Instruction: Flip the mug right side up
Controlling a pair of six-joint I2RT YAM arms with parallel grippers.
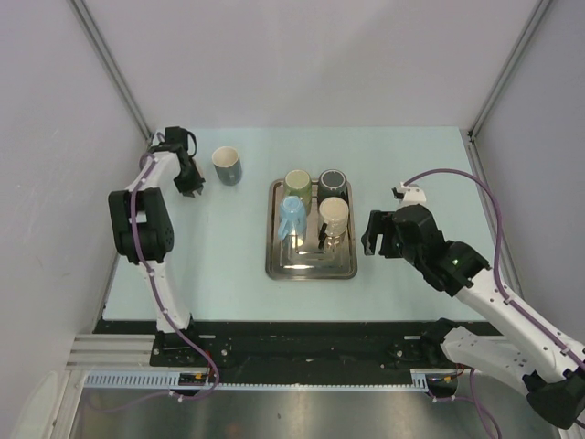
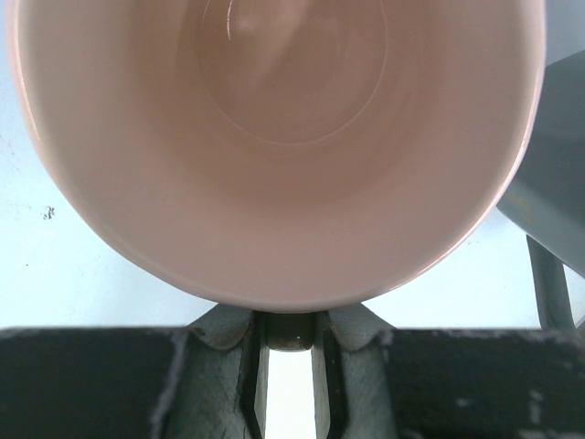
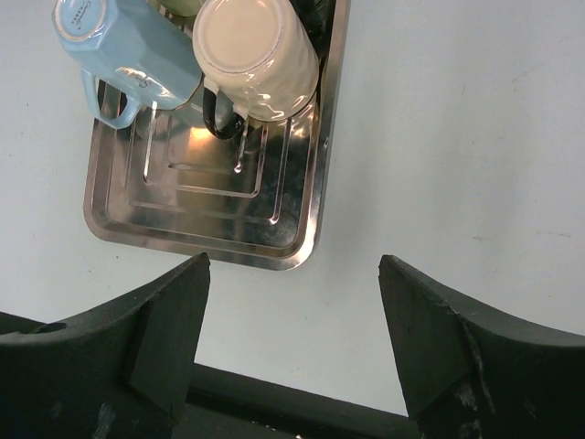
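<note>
Overhead view plus two close wrist views

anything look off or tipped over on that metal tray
Yes: the light blue mug and the cream mug at the near side of the steel tray stand bottoms up, and the green mug and the dark mug behind them stand bottoms up too. Nothing looks spilled or broken.

The left arm rises from its near-left base and reaches to the far left, its left gripper (image 1: 192, 176) pinched almost closed on the handle of the mug (image 1: 227, 165). The right arm stretches in from the near right, with the right gripper (image 1: 372, 236) spread wide and pointing left.
</note>
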